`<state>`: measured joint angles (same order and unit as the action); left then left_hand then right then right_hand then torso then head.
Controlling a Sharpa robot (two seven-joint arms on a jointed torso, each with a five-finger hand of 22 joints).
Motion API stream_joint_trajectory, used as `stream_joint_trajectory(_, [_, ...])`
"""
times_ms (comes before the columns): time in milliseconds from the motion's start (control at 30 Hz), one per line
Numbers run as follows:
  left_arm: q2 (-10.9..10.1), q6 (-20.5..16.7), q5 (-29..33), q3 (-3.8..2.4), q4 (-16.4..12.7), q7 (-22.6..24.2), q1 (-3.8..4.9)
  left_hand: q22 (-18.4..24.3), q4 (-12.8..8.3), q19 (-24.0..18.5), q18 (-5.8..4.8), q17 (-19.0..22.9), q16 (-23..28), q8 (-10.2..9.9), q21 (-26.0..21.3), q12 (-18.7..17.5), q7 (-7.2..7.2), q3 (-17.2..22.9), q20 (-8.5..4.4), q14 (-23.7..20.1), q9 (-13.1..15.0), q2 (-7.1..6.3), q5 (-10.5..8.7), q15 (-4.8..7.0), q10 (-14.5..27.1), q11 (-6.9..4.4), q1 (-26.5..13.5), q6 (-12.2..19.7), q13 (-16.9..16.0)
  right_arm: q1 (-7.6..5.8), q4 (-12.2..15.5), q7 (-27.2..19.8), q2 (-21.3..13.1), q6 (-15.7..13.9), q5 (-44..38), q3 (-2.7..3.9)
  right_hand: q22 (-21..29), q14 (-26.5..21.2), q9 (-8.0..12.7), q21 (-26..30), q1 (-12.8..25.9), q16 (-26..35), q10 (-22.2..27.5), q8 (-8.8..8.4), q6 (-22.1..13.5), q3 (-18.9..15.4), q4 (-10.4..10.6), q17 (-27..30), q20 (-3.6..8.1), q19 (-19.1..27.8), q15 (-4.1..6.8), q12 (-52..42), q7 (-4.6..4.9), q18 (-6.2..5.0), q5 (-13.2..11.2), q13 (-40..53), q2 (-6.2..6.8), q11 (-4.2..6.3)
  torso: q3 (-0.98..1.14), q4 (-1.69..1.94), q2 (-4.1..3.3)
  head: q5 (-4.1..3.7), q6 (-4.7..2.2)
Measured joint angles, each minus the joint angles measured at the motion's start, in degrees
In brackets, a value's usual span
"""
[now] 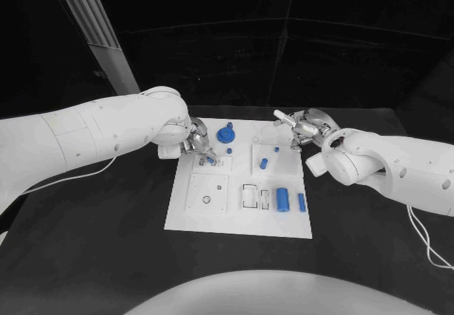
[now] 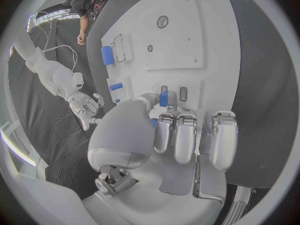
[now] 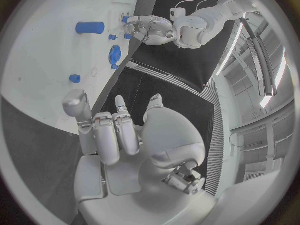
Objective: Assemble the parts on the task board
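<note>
The white task board (image 1: 284, 223) lies in the middle of the table. My left hand (image 1: 196, 143) is over its far left part and pinches a small blue part (image 2: 164, 98) between thumb and fingers, right at a slot in the board. My right hand (image 1: 301, 128) hovers at the board's far right corner, fingers apart and holding nothing. A blue gear-shaped part (image 1: 226, 135) sits on the far edge between the hands. A blue cylinder (image 1: 282, 195) and a blue bar (image 1: 302, 202) lie near the board's right side. Two smaller blue pieces (image 1: 264, 162) (image 1: 277, 149) sit mid-board.
The black table (image 1: 94, 249) surrounds the board on every side. A white cable (image 1: 66, 178) runs from my left arm across the table's left part. Another cable (image 1: 426, 243) trails by my right arm. A pale post (image 1: 106, 46) rises at the far left.
</note>
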<state>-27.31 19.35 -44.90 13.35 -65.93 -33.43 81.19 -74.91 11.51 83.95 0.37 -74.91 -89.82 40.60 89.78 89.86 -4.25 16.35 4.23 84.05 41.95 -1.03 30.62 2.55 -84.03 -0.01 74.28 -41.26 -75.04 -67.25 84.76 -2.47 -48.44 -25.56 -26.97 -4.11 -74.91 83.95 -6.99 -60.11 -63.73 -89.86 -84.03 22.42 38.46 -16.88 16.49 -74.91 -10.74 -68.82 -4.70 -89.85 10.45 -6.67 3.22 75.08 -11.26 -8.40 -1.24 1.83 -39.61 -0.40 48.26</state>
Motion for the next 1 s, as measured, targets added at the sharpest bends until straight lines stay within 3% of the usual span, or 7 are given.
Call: stream_joint_trajectory(1000, [0.5,1.4,0.0,-0.02,0.1,0.4,-0.26,0.0,-0.1,0.0,0.0,0.0,0.0,0.0,0.0,0.0,-0.03,0.1,0.0,0.0,0.7,0.36,-0.68,0.0,0.0,0.0,0.2,0.0,0.0,0.01,-0.1,0.0,0.1,0.0,0.0,0.0,0.0,0.0,0.0,0.4,0.0,0.0,0.0,0.16,0.0,-0.1,0.1,0.0,0.0,0.0,0.0,0.0,0.0,0.01,0.0,0.0,0.0,0.0,0.03,0.0,-0.02,-0.26,0.19])
